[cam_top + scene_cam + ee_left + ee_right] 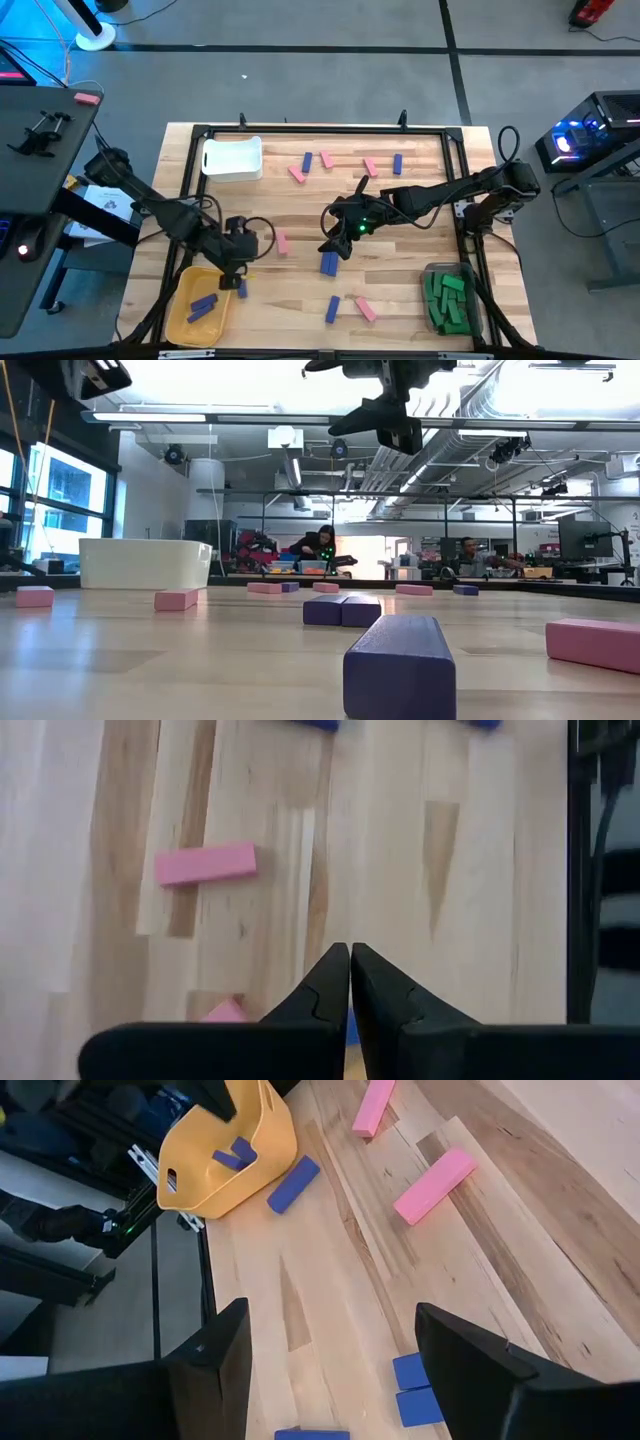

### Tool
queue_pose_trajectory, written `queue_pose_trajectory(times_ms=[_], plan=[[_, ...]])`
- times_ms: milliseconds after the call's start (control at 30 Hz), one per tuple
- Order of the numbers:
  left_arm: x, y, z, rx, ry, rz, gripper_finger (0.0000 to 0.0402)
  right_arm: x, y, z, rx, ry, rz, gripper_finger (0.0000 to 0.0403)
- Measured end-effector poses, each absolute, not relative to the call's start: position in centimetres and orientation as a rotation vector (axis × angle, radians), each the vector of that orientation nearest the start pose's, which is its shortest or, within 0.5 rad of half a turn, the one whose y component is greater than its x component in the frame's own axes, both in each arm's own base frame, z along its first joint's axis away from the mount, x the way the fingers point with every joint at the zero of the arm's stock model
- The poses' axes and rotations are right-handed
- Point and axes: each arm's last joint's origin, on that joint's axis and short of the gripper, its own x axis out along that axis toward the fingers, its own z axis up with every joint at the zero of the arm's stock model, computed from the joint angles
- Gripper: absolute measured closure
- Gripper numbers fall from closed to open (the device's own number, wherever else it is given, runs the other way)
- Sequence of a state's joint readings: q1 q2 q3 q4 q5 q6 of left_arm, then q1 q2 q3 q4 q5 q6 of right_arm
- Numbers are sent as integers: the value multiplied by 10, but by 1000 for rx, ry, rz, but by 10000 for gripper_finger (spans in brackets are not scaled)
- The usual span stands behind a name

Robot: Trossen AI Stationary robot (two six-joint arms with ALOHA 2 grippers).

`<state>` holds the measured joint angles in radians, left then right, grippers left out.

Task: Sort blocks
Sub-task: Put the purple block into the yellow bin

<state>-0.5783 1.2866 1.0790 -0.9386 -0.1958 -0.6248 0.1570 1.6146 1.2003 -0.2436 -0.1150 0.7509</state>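
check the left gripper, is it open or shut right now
Shut. In the left wrist view the left gripper has its two dark fingertips pressed together with no gap and no block seen between them, above bare table.

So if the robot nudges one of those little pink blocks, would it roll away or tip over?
Probably neither. The pink block lies flat on its broad face on the wooden table, with squared edges, so a nudge would likely slide or spin it. It holds a crisp bar shape, so it should stay stiff when gripped. It looks small and solid-coloured, probably light, though these views can't confirm that.
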Motion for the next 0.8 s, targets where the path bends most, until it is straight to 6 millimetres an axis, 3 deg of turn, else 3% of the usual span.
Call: queue_pose_trajectory(times_ms=[167,467,567,667,800], plan=[[223,-130,253,-194,1243,1,363,351,59,265,709,726,1,190],[243,-151,209,30,1469,-297,234,351,59,264,692,728,6,190],[244,-158,194,92,1527,-351,209,351,59,264,689,729,6,190],[248,-161,178,74,1590,-304,199,351,59,264,689,731,5,190],[255,-157,161,-143,1704,-132,199,351,59,264,684,732,7,190]])
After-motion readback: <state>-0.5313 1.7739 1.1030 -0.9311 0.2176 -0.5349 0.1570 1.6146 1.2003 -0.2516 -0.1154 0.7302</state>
